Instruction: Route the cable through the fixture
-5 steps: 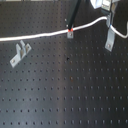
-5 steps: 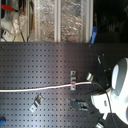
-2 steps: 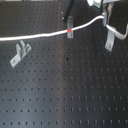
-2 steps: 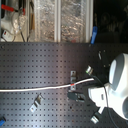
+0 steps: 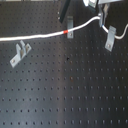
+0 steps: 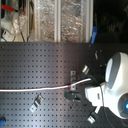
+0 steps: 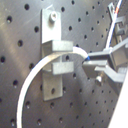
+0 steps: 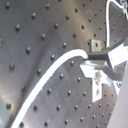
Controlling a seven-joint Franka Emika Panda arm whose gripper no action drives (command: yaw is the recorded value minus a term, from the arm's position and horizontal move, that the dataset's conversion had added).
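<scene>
Since a second ago the arm has carried the held part of the cable (image 5: 45, 36) toward the first exterior view's left, and the red band (image 5: 68, 33) has shifted with it, now lying just by the upper middle clip (image 5: 70, 23).

Going left to right in the first exterior view: the white cable enters at the left edge, runs above the lower-left grey clip (image 5: 19, 54) without touching it, passes the red band near the top centre, then rises to the gripper (image 7: 102, 67) at the upper right, beside another clip (image 5: 111, 40). In the first wrist view the jaws are clamped partway along the cable, right next to a clip (image 7: 54, 55) whose prongs the cord curves past.

My worry is that the cord sits beside or over the prongs rather than between them; I cannot tell which. If the arm pulls on, the slack could ride over the top and miss the slot, or the cord could slip out of the jaws.

The table (image 5: 65, 95) is a black perforated board. In the second exterior view, shelving with foil-wrapped panels (image 6: 60, 20) stands across the top.
</scene>
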